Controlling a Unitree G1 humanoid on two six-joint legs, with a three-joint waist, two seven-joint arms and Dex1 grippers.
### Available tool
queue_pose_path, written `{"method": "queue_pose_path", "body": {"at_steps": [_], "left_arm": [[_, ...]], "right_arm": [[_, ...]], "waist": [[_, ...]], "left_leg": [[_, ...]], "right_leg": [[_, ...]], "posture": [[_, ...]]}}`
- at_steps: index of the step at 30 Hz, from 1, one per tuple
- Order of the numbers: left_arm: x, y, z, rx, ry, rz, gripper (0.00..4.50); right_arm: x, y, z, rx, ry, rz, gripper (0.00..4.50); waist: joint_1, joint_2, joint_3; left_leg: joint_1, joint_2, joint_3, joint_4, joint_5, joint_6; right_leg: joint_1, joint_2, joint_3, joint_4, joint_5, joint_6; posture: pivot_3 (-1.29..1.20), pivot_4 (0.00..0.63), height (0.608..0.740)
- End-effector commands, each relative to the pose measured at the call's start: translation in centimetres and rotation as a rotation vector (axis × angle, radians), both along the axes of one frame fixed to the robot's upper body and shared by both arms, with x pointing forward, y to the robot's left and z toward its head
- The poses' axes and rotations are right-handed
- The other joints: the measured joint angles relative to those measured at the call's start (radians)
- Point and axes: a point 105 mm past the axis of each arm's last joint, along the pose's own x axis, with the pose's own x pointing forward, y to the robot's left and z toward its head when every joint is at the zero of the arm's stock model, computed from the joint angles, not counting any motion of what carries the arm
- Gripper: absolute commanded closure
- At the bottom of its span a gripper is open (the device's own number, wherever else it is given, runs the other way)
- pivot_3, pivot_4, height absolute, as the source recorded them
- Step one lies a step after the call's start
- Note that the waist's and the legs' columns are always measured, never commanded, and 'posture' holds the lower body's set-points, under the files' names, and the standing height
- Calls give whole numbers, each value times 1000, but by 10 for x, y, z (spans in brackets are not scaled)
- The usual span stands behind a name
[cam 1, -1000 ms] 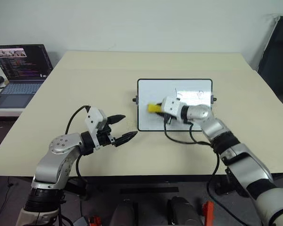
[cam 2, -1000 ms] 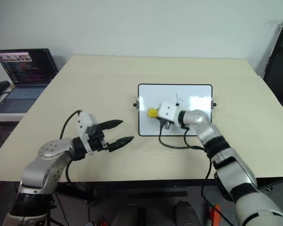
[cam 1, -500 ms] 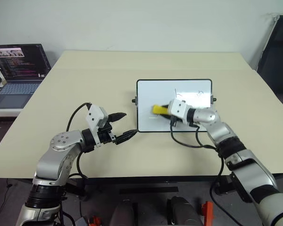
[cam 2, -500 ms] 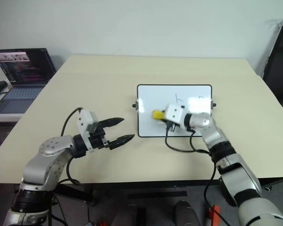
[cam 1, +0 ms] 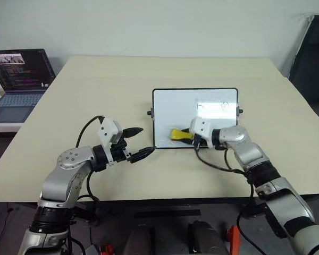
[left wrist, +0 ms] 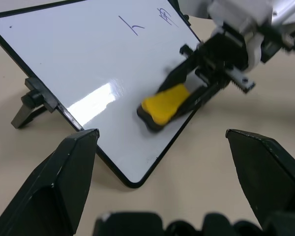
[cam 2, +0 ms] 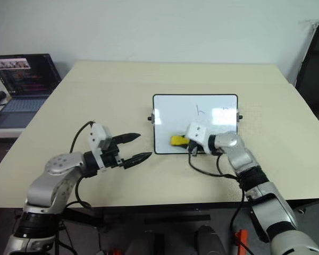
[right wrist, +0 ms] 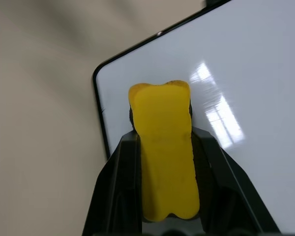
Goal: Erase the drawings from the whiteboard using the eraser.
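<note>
The whiteboard (cam 1: 175, 109) stands propped on the beige table, and faint drawings (cam 1: 212, 105) show near its far right corner. My right gripper (cam 1: 182, 136) is shut on the yellow eraser (cam 1: 178, 134), which lies against the board's near edge, left of the middle. In the right wrist view the eraser (right wrist: 164, 147) sits between the two black fingers, over the board's corner. My left gripper (cam 1: 147, 139) hovers open just left of the board's near left corner, holding nothing. The left wrist view shows the board (left wrist: 88, 54), the eraser (left wrist: 165, 102) and the drawings (left wrist: 132, 24).
An open laptop (cam 1: 18, 74) sits on a side desk at the far left. A dark chair (cam 1: 311, 58) stands at the right edge. The right arm's black cable (cam 1: 218, 162) loops on the table (cam 1: 122, 79) in front of the board.
My right gripper has drawn the eraser from the board's middle toward its near edge and rolled a little. The left gripper has stayed in place, open.
</note>
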Motion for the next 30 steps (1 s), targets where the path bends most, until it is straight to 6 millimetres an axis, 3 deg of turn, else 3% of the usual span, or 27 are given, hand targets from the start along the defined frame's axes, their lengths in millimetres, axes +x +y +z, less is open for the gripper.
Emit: {"method": "queue_pose_path", "body": {"at_steps": [1, 3, 7, 9, 13, 16, 30], "left_arm": [[-1, 5, 22, 3, -69, -7, 0], [-2, 6, 28, -3, -81, -11, 0], [1, 11, 40, 23, -109, -25, 0], [5, 17, 43, 38, -114, -19, 0], [8, 24, 41, 71, -104, -21, 0], [8, 25, 42, 80, -106, -30, 0], [6, 15, 54, 81, -139, -52, 0]], "right_arm": [[-24, -28, 64, 121, -51, 27, 3513], [-37, -50, 77, 115, -42, 11, 3514], [-46, -125, 87, 1, -53, -181, 3514], [-51, -163, 76, -93, -18, -289, 3514], [-60, -201, 60, -172, 39, -386, 3514], [-64, -212, 61, -186, 41, -410, 3514], [-64, -210, 75, -168, 2, -411, 3514]], "waist": [[6, 0, 0], [19, 1, 0], [28, 0, 0], [31, 0, 1], [21, 1, 1], [7, 2, 2], [10, 2, 2]], "left_leg": [[-4, 0, -1, 0, 0, 0], [-13, -1, -1, 0, -1, -2], [-17, -1, -1, 0, -6, -5], [-18, -1, -1, 0, -8, -5], [-18, -1, 1, 0, -9, -3], [-16, -1, 2, 0, -9, -3], [-14, -1, 2, 1, -9, -3]], "right_leg": [[-4, 0, 0, 0, 2, 3], [-13, -1, -2, 0, 3, 4], [-14, -2, -5, -3, -2, 4], [-14, -3, -5, -4, -4, 5], [-15, -2, -4, -4, -6, 5], [-15, -1, -1, -2, -6, 5], [-13, -1, -1, -1, -6, 6]], "posture": [[0, 150, 740], [0, 150, 740], [0, 150, 740], [0, 150, 740], [0, 150, 740], [0, 150, 740], [0, 150, 740]]}}
